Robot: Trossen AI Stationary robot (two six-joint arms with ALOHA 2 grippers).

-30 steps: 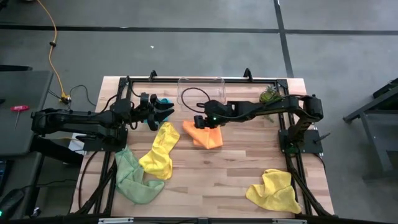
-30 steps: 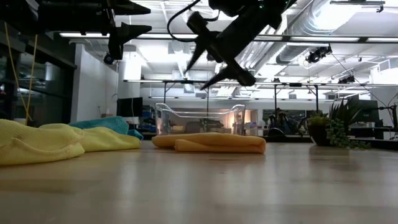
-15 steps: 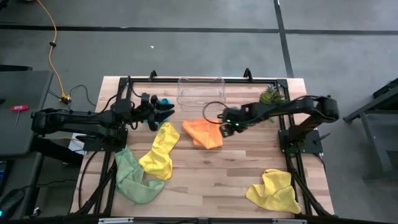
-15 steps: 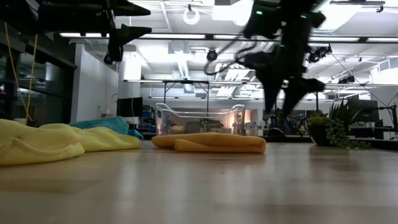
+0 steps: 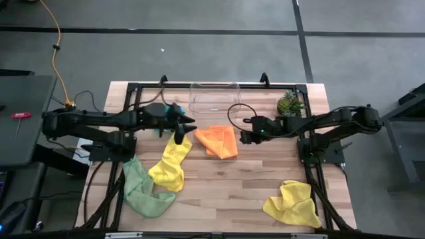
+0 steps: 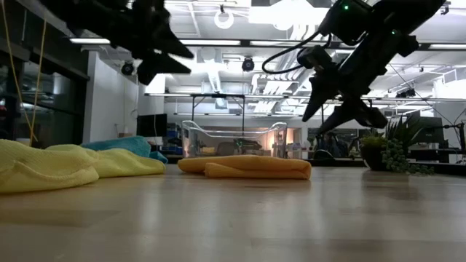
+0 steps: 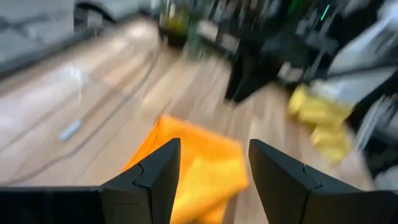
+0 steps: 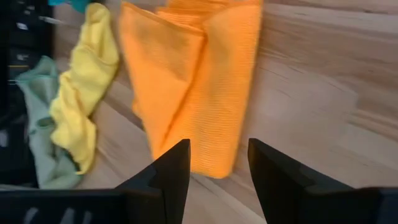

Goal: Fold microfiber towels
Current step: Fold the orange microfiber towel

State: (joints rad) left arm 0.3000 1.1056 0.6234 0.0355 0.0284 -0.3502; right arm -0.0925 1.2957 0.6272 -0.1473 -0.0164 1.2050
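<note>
orange towel [image 5: 218, 141] lies folded at centre frame; right gripper [image 5: 243, 131] hovers just right of it, fingers apart and empty; left gripper [image 5: 186, 124] hangs upper left of it, likewise parted.

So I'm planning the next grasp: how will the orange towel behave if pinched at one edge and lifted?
The orange towel will probably drape limply, since it lies soft and creased. Its loose fold would likely fall open. It looks light, so a push may bunch it on the table rather than slide it whole.
</note>
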